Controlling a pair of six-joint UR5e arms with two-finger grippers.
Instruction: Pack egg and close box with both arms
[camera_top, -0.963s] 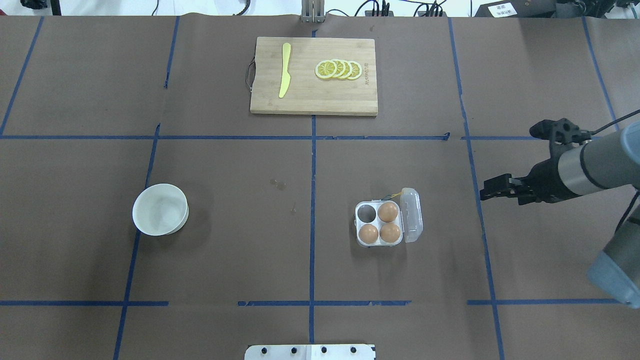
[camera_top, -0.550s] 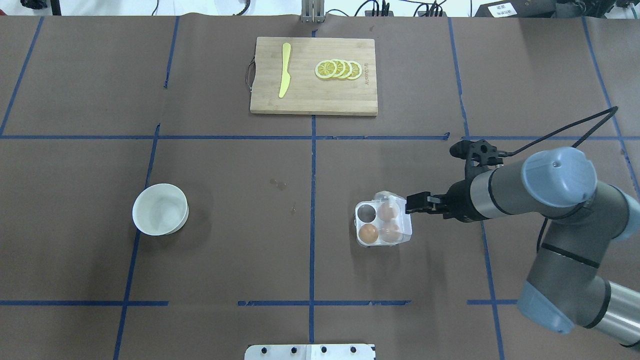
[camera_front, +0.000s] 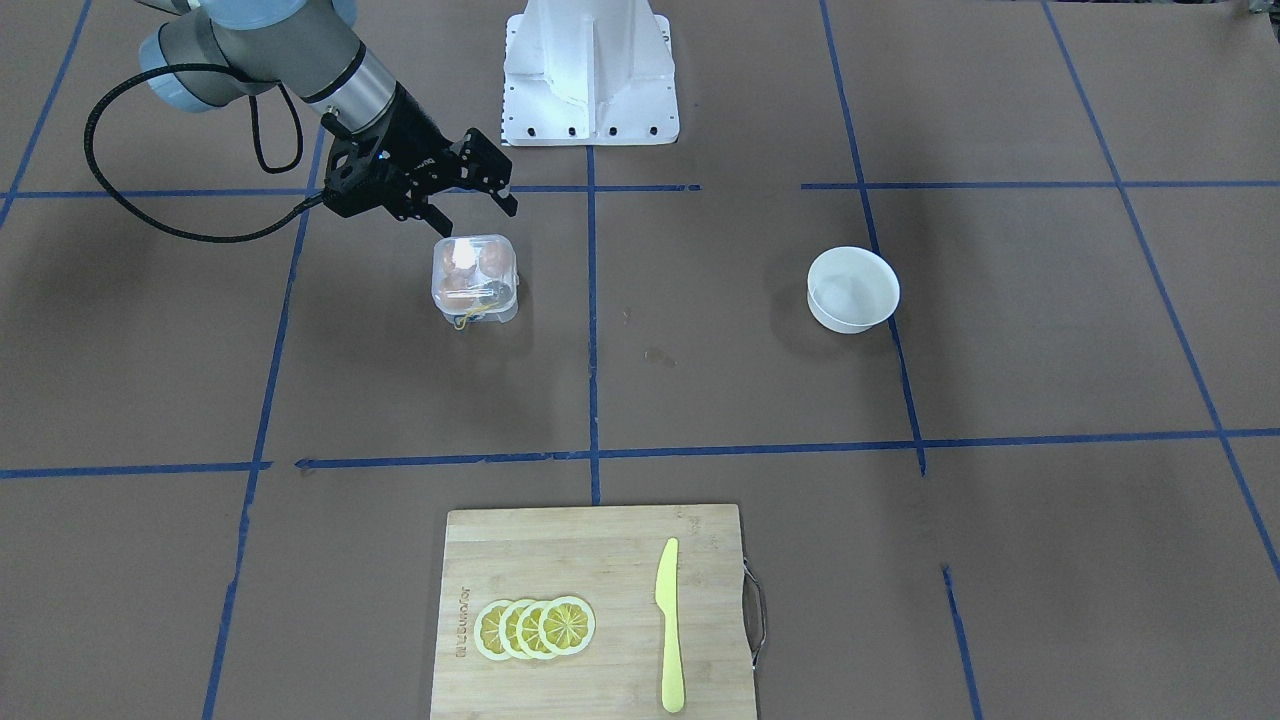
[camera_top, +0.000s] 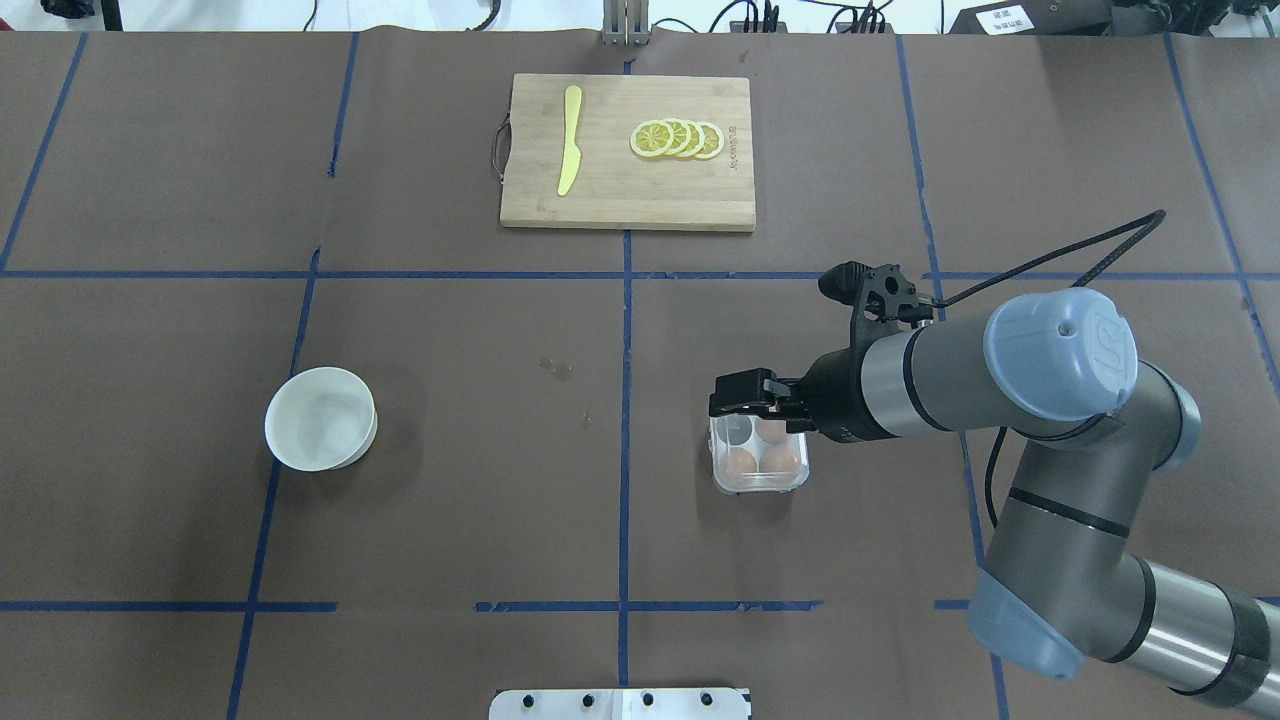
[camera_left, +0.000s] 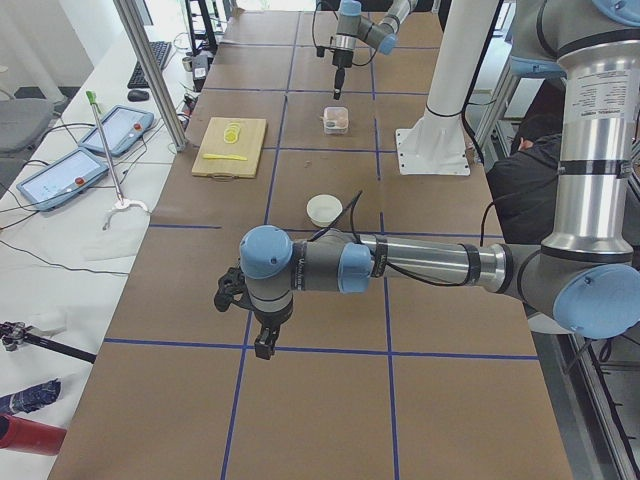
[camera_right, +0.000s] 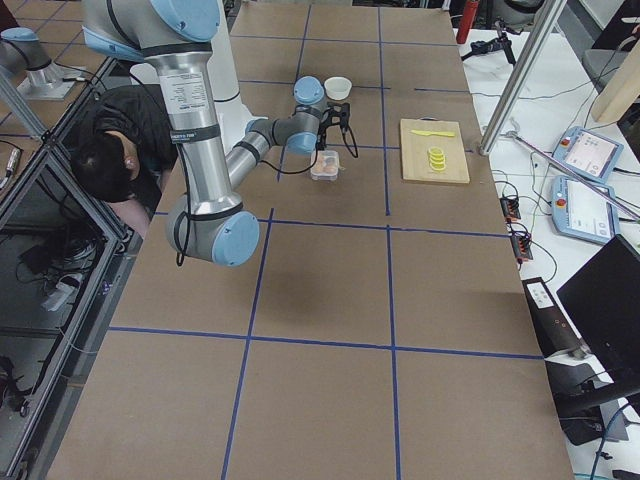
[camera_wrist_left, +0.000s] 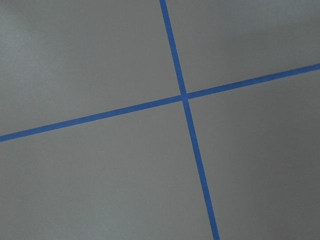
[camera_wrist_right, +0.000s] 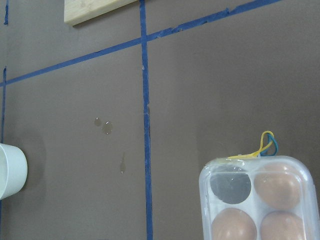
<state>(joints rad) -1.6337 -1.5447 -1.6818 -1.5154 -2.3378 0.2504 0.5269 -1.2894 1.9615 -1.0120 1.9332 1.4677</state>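
The clear box (camera_top: 757, 462) stands right of the table's middle with its lid folded down over the cells. Three orange-brown eggs (camera_wrist_right: 277, 190) lie inside it and one cell (camera_wrist_right: 230, 185) is empty. The yellow band (camera_wrist_right: 262, 147) sticks out at its far edge. My right gripper (camera_top: 738, 398) hovers over the box's far edge, and in the front view (camera_front: 475, 215) its fingers stand apart and hold nothing. My left gripper (camera_left: 262, 345) shows only in the exterior left view, high over bare table far from the box (camera_left: 336, 120). I cannot tell if it is open or shut.
A white bowl (camera_top: 320, 418) stands at the left. A wooden cutting board (camera_top: 628, 150) at the far middle bears lemon slices (camera_top: 677, 139) and a yellow knife (camera_top: 569, 140). The white pedestal (camera_front: 590, 70) stands at the robot's side.
My right arm swept left from the table's right edge to the box. The lid, which lay open to the right, was pushed over and now covers the cells.
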